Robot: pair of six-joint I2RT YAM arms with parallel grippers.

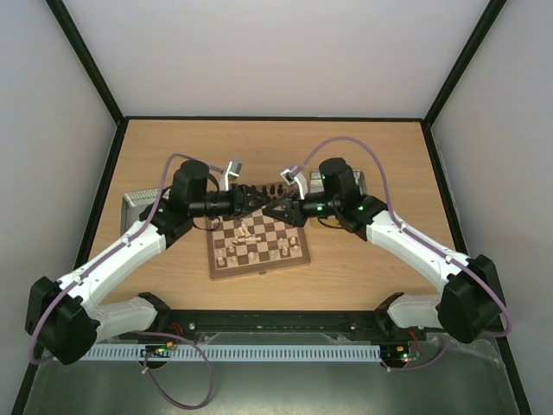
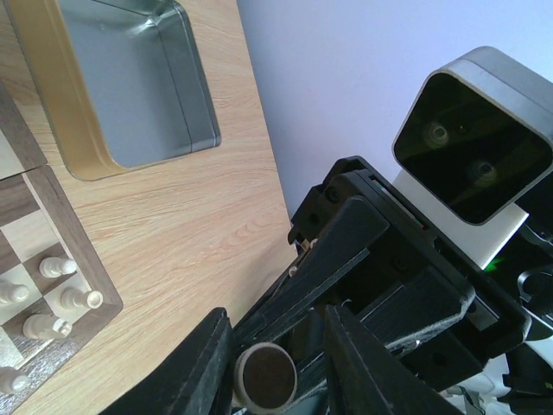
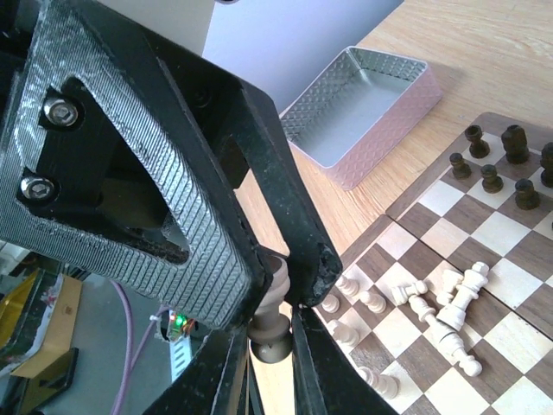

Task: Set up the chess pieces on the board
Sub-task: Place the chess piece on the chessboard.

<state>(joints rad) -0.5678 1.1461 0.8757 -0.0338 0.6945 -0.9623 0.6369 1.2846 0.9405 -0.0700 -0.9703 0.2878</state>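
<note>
Right jaws are clamped on one light-wood piece (image 3: 273, 327), low on its stem, holding it in the air over the far edge of the board (image 1: 259, 270). Left jaws come in nose to nose from the left: left fingers (image 3: 285, 199) flank the head of that same piece, but I can't tell if they're pinching or just alongside. Other chess pieces (image 3: 350, 290) are on the board: some upright by the rim, a cluster toppled (image 3: 445, 303) mid-board. Dark chessmen (image 3: 510, 169) stand in rows on the far side. Board sits mid-worktop (image 1: 371, 268), slightly skewed. One metal tin (image 3: 363, 112) lies left of the board and a second tin (image 2: 65, 112) sits beyond its far right corner, both apart from it.
</note>
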